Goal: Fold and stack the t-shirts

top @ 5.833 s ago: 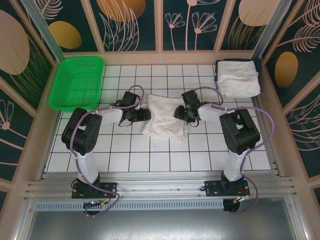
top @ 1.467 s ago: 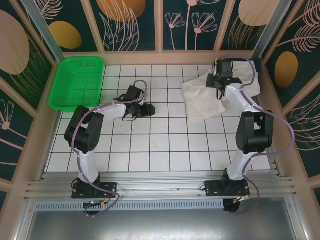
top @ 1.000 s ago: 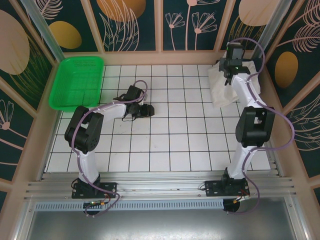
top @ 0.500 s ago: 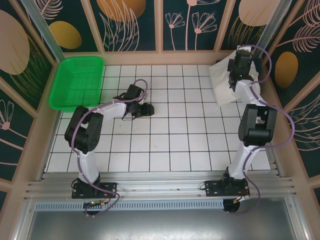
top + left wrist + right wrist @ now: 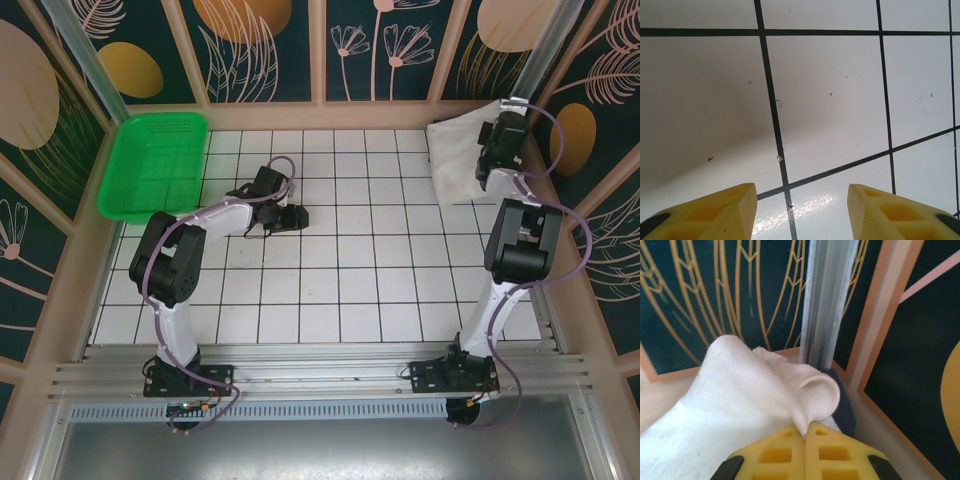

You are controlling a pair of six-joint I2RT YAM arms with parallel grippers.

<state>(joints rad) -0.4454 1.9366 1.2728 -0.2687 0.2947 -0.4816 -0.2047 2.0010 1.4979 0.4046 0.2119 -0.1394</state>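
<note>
A white tiled surface (image 5: 340,280) with dark grid lines sits inside dark walls (image 5: 270,50) painted with leaves; a green basket (image 5: 150,165) stands at its far left corner. The off-white shirt (image 5: 455,160) is spread out in the far right corner, well apart from the basket. The right claw (image 5: 503,118) reaches over the shirt's far edge, close against the corner. In the right wrist view that claw (image 5: 805,437) has its yellow fingers (image 5: 772,455) pressed together on a fold of the shirt (image 5: 740,400). The cloth rises from the pinch in a soft hump, spreads away to the left and below, and stands in front of a metal post (image 5: 827,300). The left claw (image 5: 290,217) lies low over the tiles left of centre, far from the shirt. In the left wrist view it (image 5: 800,200) is spread wide, with bare tile between its fingers (image 5: 715,210) and nothing held.
</note>
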